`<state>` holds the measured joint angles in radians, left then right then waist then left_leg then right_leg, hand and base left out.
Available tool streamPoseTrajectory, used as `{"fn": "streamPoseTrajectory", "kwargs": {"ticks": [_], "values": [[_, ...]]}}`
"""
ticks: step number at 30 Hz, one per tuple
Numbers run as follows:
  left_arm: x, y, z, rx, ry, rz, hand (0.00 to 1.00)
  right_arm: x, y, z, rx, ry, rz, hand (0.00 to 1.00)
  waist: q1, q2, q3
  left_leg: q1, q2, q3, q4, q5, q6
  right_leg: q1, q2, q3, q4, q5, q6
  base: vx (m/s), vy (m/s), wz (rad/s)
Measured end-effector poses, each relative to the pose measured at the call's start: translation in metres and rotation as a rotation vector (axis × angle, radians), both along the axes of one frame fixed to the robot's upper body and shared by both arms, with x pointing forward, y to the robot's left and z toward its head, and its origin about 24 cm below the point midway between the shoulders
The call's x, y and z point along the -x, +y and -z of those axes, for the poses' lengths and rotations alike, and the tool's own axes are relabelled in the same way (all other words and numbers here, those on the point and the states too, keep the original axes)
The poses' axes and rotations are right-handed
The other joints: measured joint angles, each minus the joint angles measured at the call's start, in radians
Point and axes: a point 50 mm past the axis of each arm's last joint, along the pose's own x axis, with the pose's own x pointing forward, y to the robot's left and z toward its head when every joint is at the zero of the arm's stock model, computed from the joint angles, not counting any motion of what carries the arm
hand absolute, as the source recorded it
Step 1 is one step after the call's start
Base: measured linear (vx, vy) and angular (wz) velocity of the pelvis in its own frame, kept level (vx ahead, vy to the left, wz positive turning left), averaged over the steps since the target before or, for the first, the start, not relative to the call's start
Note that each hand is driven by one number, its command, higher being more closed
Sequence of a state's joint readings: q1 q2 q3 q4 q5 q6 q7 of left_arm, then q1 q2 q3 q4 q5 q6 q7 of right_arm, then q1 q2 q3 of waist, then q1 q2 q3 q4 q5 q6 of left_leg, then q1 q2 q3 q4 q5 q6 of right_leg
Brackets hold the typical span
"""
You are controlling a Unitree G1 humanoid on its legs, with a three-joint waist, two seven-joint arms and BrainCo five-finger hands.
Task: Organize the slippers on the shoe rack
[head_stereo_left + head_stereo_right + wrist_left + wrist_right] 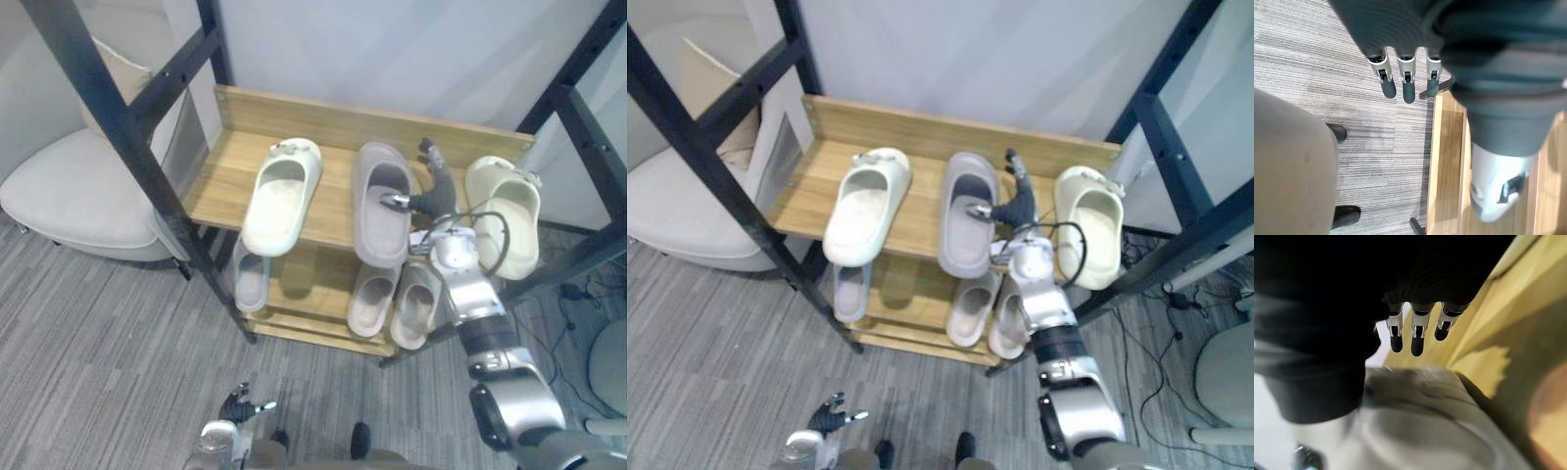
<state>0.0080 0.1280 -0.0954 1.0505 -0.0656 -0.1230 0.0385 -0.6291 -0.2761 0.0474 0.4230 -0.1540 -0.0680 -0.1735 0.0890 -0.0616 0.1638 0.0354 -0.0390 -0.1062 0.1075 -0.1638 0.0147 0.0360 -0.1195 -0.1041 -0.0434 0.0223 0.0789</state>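
Left eye view, right hand (434,196) outstretched beside grey slipper (380,233)

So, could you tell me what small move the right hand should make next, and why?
Probably close the right hand on the grey slipper on the top shelf: its fingers are straight beside the slipper's strap, the thumb reaches over the opening, nothing is gripped yet, and the slipper's heel appears to overhang the shelf's front edge.
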Motion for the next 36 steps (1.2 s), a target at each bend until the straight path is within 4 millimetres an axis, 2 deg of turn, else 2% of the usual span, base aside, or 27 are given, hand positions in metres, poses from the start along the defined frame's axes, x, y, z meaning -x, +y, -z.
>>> {"fn": "streamPoseTrajectory", "kwargs": {"ticks": [9, 16, 25, 30, 32, 36], "values": [[0.000, 0.001, 0.000, 0.002, -0.002, -0.009, 0.00, -0.004, 0.003, -0.005, -0.066, -0.010, -0.048, 1.00, 0.001, -0.005, 0.003, 0.002, 0.001, -0.004, 0.000, 0.000, 0.000, 0.003, 0.001, -0.003, 0.000, 0.001, -0.001, 0.00, -0.001, 0.01], [-0.003, 0.003, -0.001, -0.001, -0.009, -0.011, 0.00, 0.003, 0.001, -0.004, -0.101, -0.034, -0.075, 1.00, 0.001, -0.016, 0.026, 0.036, 0.004, -0.001, -0.011, 0.000, 0.000, 0.034, 0.003, -0.001, -0.005, 0.000, -0.001, -0.01, -0.009, -0.01], [-0.002, 0.003, -0.001, -0.010, -0.004, 0.004, 0.00, 0.037, 0.004, 0.001, -0.125, -0.097, -0.127, 1.00, -0.005, -0.015, 0.025, 0.054, 0.013, 0.017, -0.018, 0.000, 0.000, 0.035, 0.012, 0.016, 0.001, 0.000, -0.001, 0.00, -0.015, -0.07], [-0.002, 0.003, -0.001, -0.018, 0.002, 0.019, 0.00, 0.058, 0.023, -0.025, -0.150, -0.244, -0.218, 1.00, -0.014, -0.015, 0.024, 0.070, 0.015, 0.038, -0.018, 0.000, 0.000, 0.035, 0.008, 0.042, 0.008, 0.000, -0.001, -0.04, -0.013, -0.14], [0.001, 0.003, 0.000, -0.020, 0.008, 0.021, 0.00, 0.073, 0.036, -0.037, -0.146, -0.319, -0.306, 1.00, -0.029, -0.014, 0.018, 0.073, 0.016, 0.038, -0.017, 0.000, 0.000, 0.033, 0.007, 0.043, 0.020, -0.002, 0.000, -0.06, -0.018, 0.00], [0.004, 0.003, 0.001, -0.022, 0.017, 0.021, 0.00, 0.091, 0.057, -0.038, -0.158, -0.345, -0.453, 1.00, -0.032, -0.016, 0.007, 0.082, 0.010, 0.040, -0.015, 0.000, 0.000, 0.034, 0.000, 0.047, 0.039, -0.015, 0.010, -0.07, -0.020, -0.02]]}}
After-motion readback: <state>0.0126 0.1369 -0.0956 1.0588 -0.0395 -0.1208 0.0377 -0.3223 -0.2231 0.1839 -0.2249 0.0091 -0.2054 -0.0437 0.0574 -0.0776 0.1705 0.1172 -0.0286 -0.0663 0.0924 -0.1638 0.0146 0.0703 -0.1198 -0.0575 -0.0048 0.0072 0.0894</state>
